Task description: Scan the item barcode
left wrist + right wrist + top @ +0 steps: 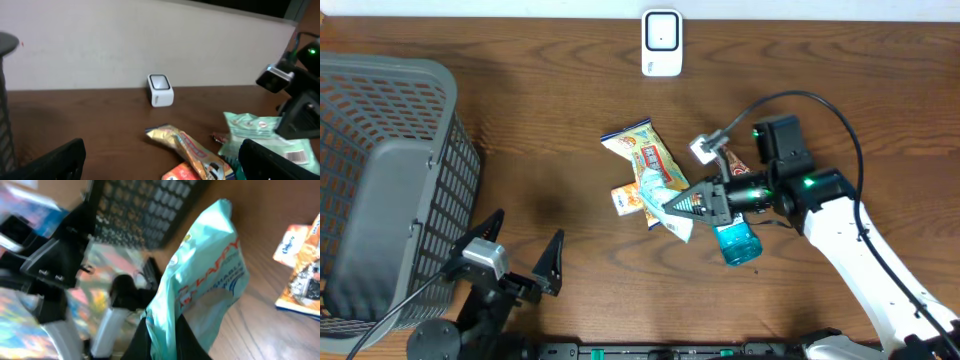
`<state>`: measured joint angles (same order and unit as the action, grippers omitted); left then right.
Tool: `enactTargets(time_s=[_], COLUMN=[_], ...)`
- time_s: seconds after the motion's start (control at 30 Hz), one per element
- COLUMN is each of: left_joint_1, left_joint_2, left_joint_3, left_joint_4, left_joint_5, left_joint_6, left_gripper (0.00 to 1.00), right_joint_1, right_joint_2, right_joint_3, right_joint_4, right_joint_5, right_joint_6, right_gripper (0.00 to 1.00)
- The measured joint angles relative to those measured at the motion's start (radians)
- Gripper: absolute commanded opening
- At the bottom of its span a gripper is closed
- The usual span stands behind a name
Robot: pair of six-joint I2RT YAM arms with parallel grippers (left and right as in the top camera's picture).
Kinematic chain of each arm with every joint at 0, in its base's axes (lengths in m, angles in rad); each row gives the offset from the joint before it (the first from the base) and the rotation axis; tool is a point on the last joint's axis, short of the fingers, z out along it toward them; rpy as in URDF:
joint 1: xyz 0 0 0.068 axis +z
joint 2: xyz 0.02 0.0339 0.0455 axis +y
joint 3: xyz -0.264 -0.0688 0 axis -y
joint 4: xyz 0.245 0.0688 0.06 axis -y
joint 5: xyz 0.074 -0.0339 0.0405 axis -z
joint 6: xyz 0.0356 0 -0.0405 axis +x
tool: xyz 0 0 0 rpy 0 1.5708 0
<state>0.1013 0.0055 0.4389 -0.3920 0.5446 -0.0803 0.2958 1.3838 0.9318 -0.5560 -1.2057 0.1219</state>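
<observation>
On the brown wooden table (540, 110), well below the small white barcode scanner (662, 42), my right claw (672, 207) is clamped on a mint-green plastic wipes packet (210, 275), just beside the orange-and-gold foil wrappers (642, 150). My left claw (528, 228) stands wide apart, holding nothing, near the grey mesh basket (380, 180).

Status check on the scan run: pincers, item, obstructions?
Right pincer shut on mint packet. Left pincer open, empty, by basket. Packet not yet at scanner; gold snack pack lies between.
</observation>
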Motion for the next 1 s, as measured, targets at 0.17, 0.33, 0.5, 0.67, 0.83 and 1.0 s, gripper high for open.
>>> enactTargets(time_s=[0.17,0.33,0.5,0.67,0.83,1.0], left_joint_1=[0.000,0.000,0.000,0.000,0.000,0.000], left_joint_2=[0.000,0.000,0.000,0.000,0.000,0.000], left_joint_3=[-0.051,-0.085,-0.123,-0.177,-0.217,-0.261], left_joint_4=[0.022,0.071,0.081,0.097,0.177,0.301], left_joint_5=[0.001,0.074,0.146,0.152,0.080,-0.001], left_joint_6=[0.004,0.108,0.207,0.230,0.180,0.074], left_gripper=[0.98,0.98,0.98,0.98,0.98,0.98], right_joint_1=[-0.067,-0.081,-0.081,-0.081,-0.081,-0.081], right_joint_2=[0.000,0.000,0.000,0.000,0.000,0.000], right_joint_3=[-0.071,-0.075,-0.075,-0.075,-0.075,-0.075], right_joint_4=[0.057,0.098,0.120,0.119,0.119,0.119], right_joint_5=[-0.146,-0.209,-0.221,-0.187,-0.166,-0.142], right_joint_6=[0.037,0.053,0.056,0.057,0.057,0.057], right_gripper=[0.01,0.01,0.01,0.01,0.01,0.01])
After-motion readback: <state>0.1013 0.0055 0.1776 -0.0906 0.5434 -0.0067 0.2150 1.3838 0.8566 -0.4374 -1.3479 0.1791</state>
